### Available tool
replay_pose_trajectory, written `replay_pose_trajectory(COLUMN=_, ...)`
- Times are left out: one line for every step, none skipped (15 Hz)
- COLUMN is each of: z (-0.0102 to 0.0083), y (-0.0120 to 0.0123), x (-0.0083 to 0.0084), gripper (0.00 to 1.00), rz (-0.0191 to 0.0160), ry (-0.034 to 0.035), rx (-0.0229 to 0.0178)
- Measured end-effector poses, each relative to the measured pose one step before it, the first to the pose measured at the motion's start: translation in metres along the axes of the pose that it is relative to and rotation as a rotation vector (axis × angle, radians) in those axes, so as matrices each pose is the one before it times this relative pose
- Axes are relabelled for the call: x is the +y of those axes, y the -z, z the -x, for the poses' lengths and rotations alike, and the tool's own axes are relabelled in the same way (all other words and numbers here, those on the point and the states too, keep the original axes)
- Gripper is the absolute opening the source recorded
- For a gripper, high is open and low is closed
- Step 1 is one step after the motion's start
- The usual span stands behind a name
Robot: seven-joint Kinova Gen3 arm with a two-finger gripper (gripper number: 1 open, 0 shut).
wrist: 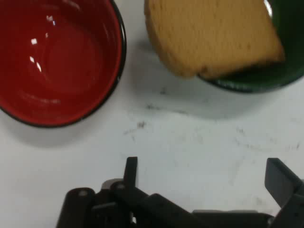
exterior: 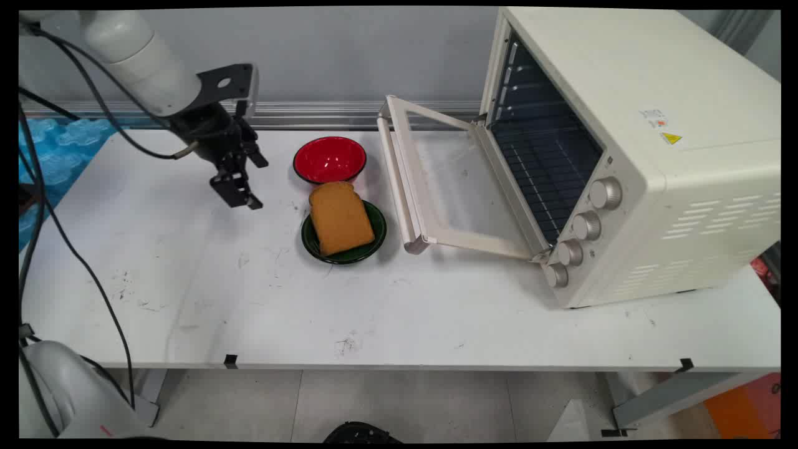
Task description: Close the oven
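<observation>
Bare white table (exterior: 436, 324), bread (exterior: 340, 218) on green plate (exterior: 374, 240), red bowl (exterior: 329, 159), claw (exterior: 240, 187) spread, empty

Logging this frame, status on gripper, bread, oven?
Gripper open, empty, over bare table. Bread slice on green plate, red bowl behind it. Oven door open; nothing between gripper and bread.

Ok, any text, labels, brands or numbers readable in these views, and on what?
No wording can be read in either view.
Oven top: a small white label, print too small to read.
Oven top: a yellow triangular warning sign, symbol too small to make out.
Knobs: no markings legible.
Red bowl, green plate, toast: no text.
</observation>
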Motion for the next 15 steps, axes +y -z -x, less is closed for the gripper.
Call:
replay_pose_trajectory(z=-0.00610, y=0.00046, x=-0.00119, gripper=1.00, rz=0.00532, ry=0.00712, rx=0.01483)
replay_pose_trajectory(z=-0.00597, y=0.00041, x=-0.00062, gripper=1.00, rz=0.00544, ry=0.00446, rx=0.01359)
replay_pose_trajectory(z=-0.00809, y=0.00053, x=-0.00046, gripper=1.00, rz=0.00751, ry=0.00333, rx=0.01775)
replay_pose_trajectory(z=-0.00819, y=0.00019, x=-0.00056, gripper=1.00, rz=0.00657, ry=-0.00064, rx=0.01736)
replay_pose_trajectory(z=-0.00940, y=0.00001, x=-0.00061, gripper=1.00, rz=0.00627, ry=-0.00301, rx=0.02007)
replay_pose_trajectory(z=-0.00936, y=-0.00043, x=-0.00106, gripper=1.00, rz=0.00388, ry=-0.00464, rx=0.02223)
replay_pose_trajectory(z=-0.00675, y=-0.00083, x=-0.00101, gripper=1.00, rz=0.00147, ry=-0.00252, rx=0.01844)
replay_pose_trajectory(z=-0.00732, y=-0.00157, x=-0.00144, gripper=1.00, rz=0.00162, ry=-0.00227, rx=0.02044)
replay_pose_trajectory(z=-0.00561, y=-0.00249, x=-0.00103, gripper=1.00, rz=0.00255, ry=-0.00085, rx=0.01801)
replay_pose_trajectory(z=-0.00387, y=-0.00277, x=-0.00092, gripper=0.00, rz=0.00188, ry=-0.00033, rx=0.01558)
replay_pose_trajectory(z=-0.00363, y=-0.00380, x=-0.00102, gripper=0.00, rz=0.00087, ry=0.00047, rx=0.01898)
replay_pose_trajectory(z=-0.00319, y=-0.00435, x=-0.00141, gripper=0.00, rz=-0.00098, ry=0.00166, rx=0.01980)
replay_pose_trajectory(z=-0.00193, y=-0.00451, x=-0.00119, gripper=0.00, rz=-0.00070, ry=0.00120, rx=0.01650)
replay_pose_trajectory(z=-0.00191, y=-0.00639, x=-0.00131, gripper=0.00, rz=-0.00104, ry=0.00276, rx=0.02193)
replay_pose_trajectory(z=-0.00044, y=-0.00517, x=-0.00069, gripper=0.00, rz=-0.00002, ry=0.00362, rx=0.01492)
